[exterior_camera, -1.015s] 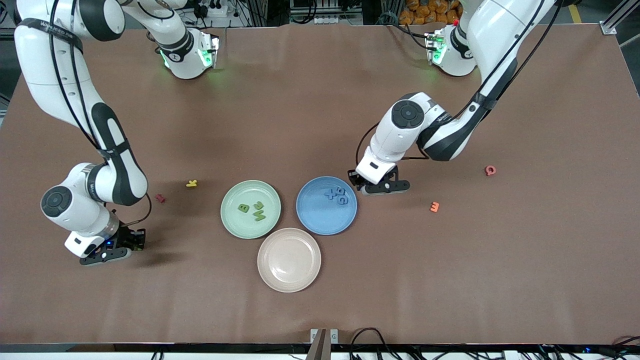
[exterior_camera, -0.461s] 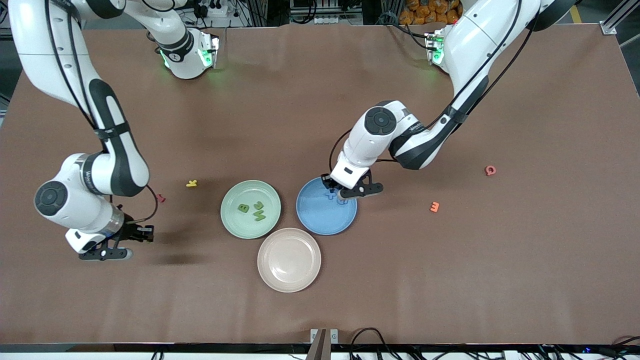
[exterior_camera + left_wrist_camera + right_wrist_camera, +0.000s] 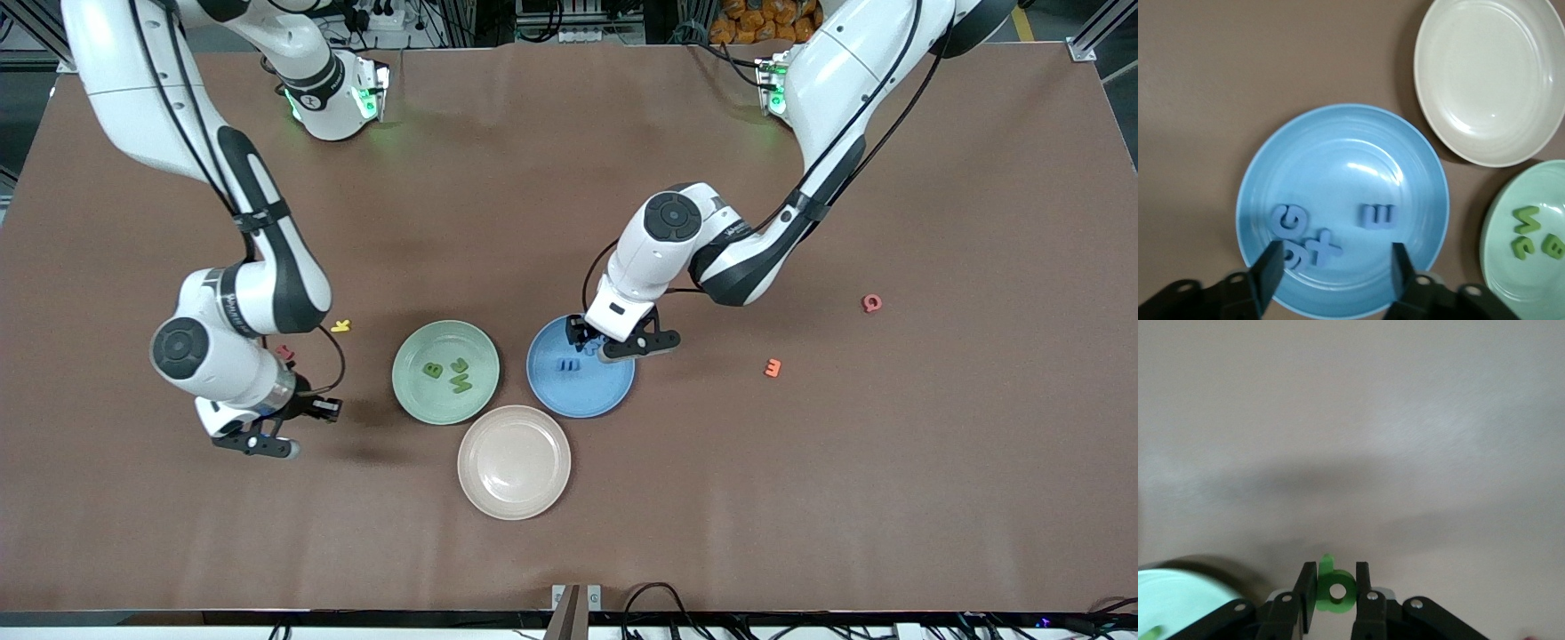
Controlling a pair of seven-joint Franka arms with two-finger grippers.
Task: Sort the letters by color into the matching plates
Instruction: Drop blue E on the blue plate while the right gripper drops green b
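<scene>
Left gripper (image 3: 613, 342) hangs over the matte blue round plate (image 3: 578, 391), while the right gripper (image 3: 267, 436) is up over bare brown tabletop near the pale green plate (image 3: 418, 391). Its wrist view shows fingers (image 3: 1268, 270) spread, four chunky blue foam letters (image 3: 1377, 215) lying below; best lift straight up. Right wrist: pads (image 3: 1305, 587) pinch a green foam letter (image 3: 1333, 590); carry it level over the green plate.

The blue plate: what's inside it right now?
The blue plate holds four blue letters: an E lying apart, plus a G, an X and one more half hidden by the left hand.
</scene>
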